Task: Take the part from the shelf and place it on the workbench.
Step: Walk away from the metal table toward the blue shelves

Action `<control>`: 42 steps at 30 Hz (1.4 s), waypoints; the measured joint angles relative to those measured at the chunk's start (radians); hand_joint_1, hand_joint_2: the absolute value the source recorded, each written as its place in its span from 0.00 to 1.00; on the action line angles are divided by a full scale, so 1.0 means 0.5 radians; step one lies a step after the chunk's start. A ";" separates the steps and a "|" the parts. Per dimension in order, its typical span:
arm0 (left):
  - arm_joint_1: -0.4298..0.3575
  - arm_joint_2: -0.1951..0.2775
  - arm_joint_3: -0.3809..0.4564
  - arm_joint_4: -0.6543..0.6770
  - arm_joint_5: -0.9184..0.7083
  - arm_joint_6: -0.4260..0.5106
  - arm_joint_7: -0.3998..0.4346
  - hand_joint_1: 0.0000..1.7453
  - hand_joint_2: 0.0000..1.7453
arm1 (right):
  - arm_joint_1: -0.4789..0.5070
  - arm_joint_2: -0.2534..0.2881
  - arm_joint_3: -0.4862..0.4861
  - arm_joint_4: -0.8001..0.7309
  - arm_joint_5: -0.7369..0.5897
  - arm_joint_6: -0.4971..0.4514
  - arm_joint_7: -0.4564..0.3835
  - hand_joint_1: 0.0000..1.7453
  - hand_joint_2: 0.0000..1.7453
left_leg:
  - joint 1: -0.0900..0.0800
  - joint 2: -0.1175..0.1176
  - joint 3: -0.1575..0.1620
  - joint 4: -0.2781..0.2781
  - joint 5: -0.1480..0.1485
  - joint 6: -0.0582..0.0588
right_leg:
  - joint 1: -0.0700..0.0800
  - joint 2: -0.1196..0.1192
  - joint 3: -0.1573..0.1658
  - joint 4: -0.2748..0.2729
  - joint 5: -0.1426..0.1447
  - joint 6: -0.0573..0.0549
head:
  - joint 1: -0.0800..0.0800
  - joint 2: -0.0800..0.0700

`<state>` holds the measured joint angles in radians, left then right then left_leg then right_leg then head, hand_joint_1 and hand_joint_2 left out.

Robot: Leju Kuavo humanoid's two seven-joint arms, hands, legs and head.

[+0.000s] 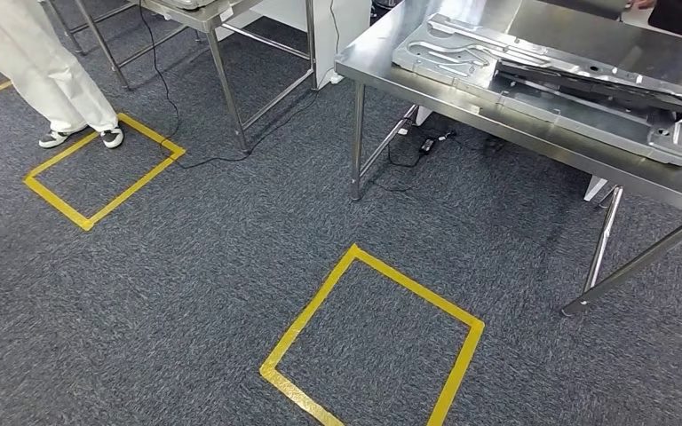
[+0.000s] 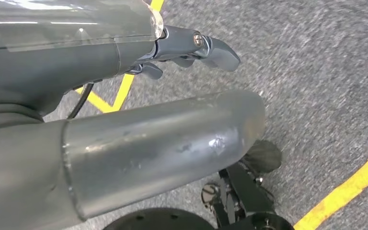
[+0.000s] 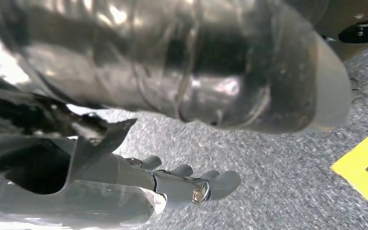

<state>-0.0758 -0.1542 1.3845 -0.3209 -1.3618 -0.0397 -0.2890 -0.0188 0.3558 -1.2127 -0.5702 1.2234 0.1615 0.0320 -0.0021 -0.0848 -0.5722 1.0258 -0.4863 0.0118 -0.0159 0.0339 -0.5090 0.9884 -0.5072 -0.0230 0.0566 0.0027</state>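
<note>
A large pressed silver metal panel (image 1: pixel 462 62) lies flat on a steel table (image 1: pixel 533 133) at the upper right of the head view. A darker flat part (image 1: pixel 604 84) lies on top of the panel. My left hand (image 2: pixel 76 62) hangs over the grey carpet, its thumb (image 2: pixel 163 139) and dark fingers (image 2: pixel 211 50) apart with nothing between them. My right hand (image 3: pixel 124 177) also hangs above the carpet, thumb (image 3: pixel 196 62) and fingers (image 3: pixel 211 187) spread, holding nothing.
A person in white trousers and shoes (image 1: pixel 44 71) stands at the upper left beside a yellow tape square (image 1: pixel 102 169). Another tape square (image 1: pixel 373 346) marks the floor ahead. A second steel-legged table (image 1: pixel 222 53) stands at the back; a cable (image 1: pixel 426 142) lies under the near table.
</note>
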 joint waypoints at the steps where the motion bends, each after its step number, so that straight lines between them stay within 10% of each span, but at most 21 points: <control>1: -0.001 0.003 -0.001 0.002 0.000 0.001 0.001 0.00 0.00 | 0.000 0.002 -0.003 0.003 0.003 0.001 0.001 0.00 0.00 | 0.000 0.042 -0.038 0.080 -0.051 -0.010 | -0.007 -0.027 0.004 -0.013 0.007 -0.007 | 0.000 0.000; 5: -0.007 0.007 -0.009 0.003 -0.001 0.001 0.002 0.00 0.00 | 0.002 0.002 -0.014 0.012 0.009 0.001 0.004 0.00 0.00 | 0.033 0.151 -0.234 0.510 -0.236 -0.060 | -0.002 -0.139 -0.003 -0.011 0.006 -0.010 | -0.001 0.000; 9: -0.002 0.011 -0.020 0.004 -0.001 0.002 0.003 0.00 0.00 | -0.002 0.002 -0.015 0.016 0.010 0.002 0.005 0.00 0.00 | 0.055 0.243 -0.003 0.103 -0.033 -0.085 | -0.007 -0.227 0.004 0.015 -0.019 0.027 | -0.001 0.000; 13: -0.005 0.011 -0.028 0.008 -0.001 0.003 0.003 0.00 0.00 | -0.012 0.001 -0.017 0.019 0.015 0.011 0.000 0.00 0.00 | 0.037 0.246 0.052 -0.039 -0.002 -0.030 | 0.004 -0.284 0.012 0.026 -0.031 0.077 | 0.000 0.000; 16: 0.001 0.012 -0.029 0.010 -0.002 0.004 0.005 0.00 0.00 | -0.017 0.000 -0.018 0.023 0.019 0.023 -0.006 0.00 0.00 | 0.042 0.199 0.050 -0.055 0.018 0.016 | -0.011 -0.193 -0.030 0.137 -0.122 0.102 | 0.001 0.000; 20: -0.005 0.013 -0.031 0.012 -0.004 0.007 0.005 0.00 0.00 | -0.009 -0.003 -0.020 0.028 0.031 0.025 -0.007 0.00 0.00 | 0.028 0.117 0.035 -0.056 0.030 0.044 | -0.009 -0.078 -0.258 0.602 -0.329 0.095 | 0.001 0.000; 23: -0.002 0.013 -0.032 0.012 -0.004 0.007 0.005 0.00 0.00 | -0.008 -0.003 -0.021 0.030 0.039 0.026 -0.007 0.00 0.00 | 0.019 0.034 0.041 -0.050 0.030 0.045 | -0.004 -0.034 -0.183 0.405 -0.147 0.068 | 0.001 0.000; 25: -0.007 0.010 -0.032 0.016 -0.004 0.007 0.005 0.00 0.00 | -0.005 -0.006 -0.022 0.030 0.043 0.026 -0.007 0.00 0.00 | 0.016 -0.019 0.032 -0.038 0.029 0.035 | -0.002 0.081 -0.082 0.154 -0.032 0.044 | 0.000 0.000; 27: -0.010 0.007 -0.033 0.019 -0.004 0.007 0.004 0.00 0.00 | -0.006 -0.010 -0.024 0.030 0.046 0.026 -0.008 0.00 0.00 | 0.025 -0.067 0.010 -0.032 0.035 0.010 | 0.005 0.136 -0.057 0.070 -0.016 0.035 | 0.000 0.000; 29: -0.003 0.009 -0.033 0.019 -0.004 0.008 0.004 0.00 0.00 | -0.014 -0.008 -0.025 0.031 0.048 0.026 -0.008 0.00 0.00 | 0.034 -0.101 -0.006 -0.036 0.044 -0.019 | 0.007 0.082 -0.048 0.049 -0.005 0.024 | 0.001 0.000; 33: -0.008 0.010 -0.034 0.019 -0.005 0.009 0.005 0.00 0.00 | -0.010 0.000 -0.025 0.032 0.053 0.026 -0.010 0.00 0.00 | 0.028 0.100 -0.148 0.257 -0.126 -0.051 | 0.001 -0.048 -0.020 0.005 0.010 -0.015 | -0.002 0.000; 36: -0.008 0.010 -0.034 0.019 -0.005 0.010 0.006 0.00 0.00 | -0.009 0.000 -0.025 0.033 0.058 0.025 -0.009 0.00 0.00 | 0.040 0.156 -0.268 0.510 -0.207 -0.074 | 0.008 -0.149 -0.022 0.010 0.000 -0.016 | -0.002 0.000; 42: -0.008 0.013 -0.035 0.019 -0.005 0.016 0.013 0.00 0.00 | -0.017 0.001 -0.024 0.034 0.070 0.026 -0.010 0.00 0.00 | 0.029 0.282 0.047 -0.051 0.015 -0.035 | 0.020 -0.276 0.010 0.020 -0.030 0.035 | -0.002 0.000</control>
<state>-0.0796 -0.1475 1.3669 -0.3113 -1.3643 -0.0319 -0.2823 -0.0273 0.3563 -1.2249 -0.5531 1.2583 0.1743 0.0272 0.0125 0.0562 -0.5489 1.0003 -0.4786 -0.0057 -0.0060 -0.1041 -0.5042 0.9982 -0.5224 -0.0054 0.0558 0.0027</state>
